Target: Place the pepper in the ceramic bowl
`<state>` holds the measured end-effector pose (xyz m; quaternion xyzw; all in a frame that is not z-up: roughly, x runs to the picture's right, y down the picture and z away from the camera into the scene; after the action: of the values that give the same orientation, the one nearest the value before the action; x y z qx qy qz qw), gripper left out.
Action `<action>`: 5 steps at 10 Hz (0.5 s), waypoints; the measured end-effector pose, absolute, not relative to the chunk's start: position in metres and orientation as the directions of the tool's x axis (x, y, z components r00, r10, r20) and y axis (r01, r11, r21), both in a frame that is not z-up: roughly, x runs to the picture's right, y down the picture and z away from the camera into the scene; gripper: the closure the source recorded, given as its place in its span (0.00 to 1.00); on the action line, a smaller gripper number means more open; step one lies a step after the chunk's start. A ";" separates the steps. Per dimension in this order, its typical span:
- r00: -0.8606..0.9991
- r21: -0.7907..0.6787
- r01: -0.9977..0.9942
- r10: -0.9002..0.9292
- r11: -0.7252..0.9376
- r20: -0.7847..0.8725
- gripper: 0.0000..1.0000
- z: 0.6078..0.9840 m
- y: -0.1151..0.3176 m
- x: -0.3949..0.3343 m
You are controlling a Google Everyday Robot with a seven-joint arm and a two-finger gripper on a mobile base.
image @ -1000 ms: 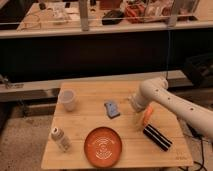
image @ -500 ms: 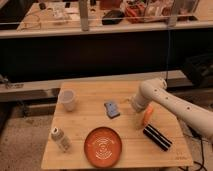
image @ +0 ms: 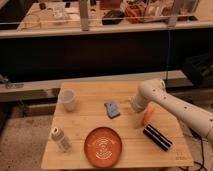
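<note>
On the wooden counter [image: 90,107] the ceramic bowl [image: 103,146] sat near the front edge, at about six o'clock from the counter's middle, open side up and with nothing in it, which left it ready to take the vegetable from above. The pepper [image: 147,115] was at roughly three o'clock from the centre, and at about two o'clock from the bowl, well apart from it, its upper end tucked under the end of the white arm [image: 170,102]. Whether it rested on the wood or hung just clear could not be told. The gripper [image: 141,108] was at the arm's end, right at the pepper's upper end, but how far its fingers were spread, or whether they had closed on the pepper, could not be told. A black ribbed bar [image: 157,137] lay just at five o'clock of the pepper, close enough to matter when carrying it toward the bowl. A small blue object [image: 112,108] lay near the middle, a white cup [image: 68,99] at ten o'clock, and a shaker bottle [image: 60,138] lay at eight o'clock.
</note>
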<state>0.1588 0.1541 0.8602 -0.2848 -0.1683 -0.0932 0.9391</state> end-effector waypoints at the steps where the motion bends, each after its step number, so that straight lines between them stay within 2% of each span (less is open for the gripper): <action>1: 0.927 -0.507 0.271 -0.079 0.818 0.368 0.20 0.863 0.155 0.160; 5: 0.928 -0.519 0.272 -0.079 0.810 0.364 0.20 0.873 0.158 0.164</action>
<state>0.1639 0.1581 0.8725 -0.2934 -0.1647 -0.0935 0.9370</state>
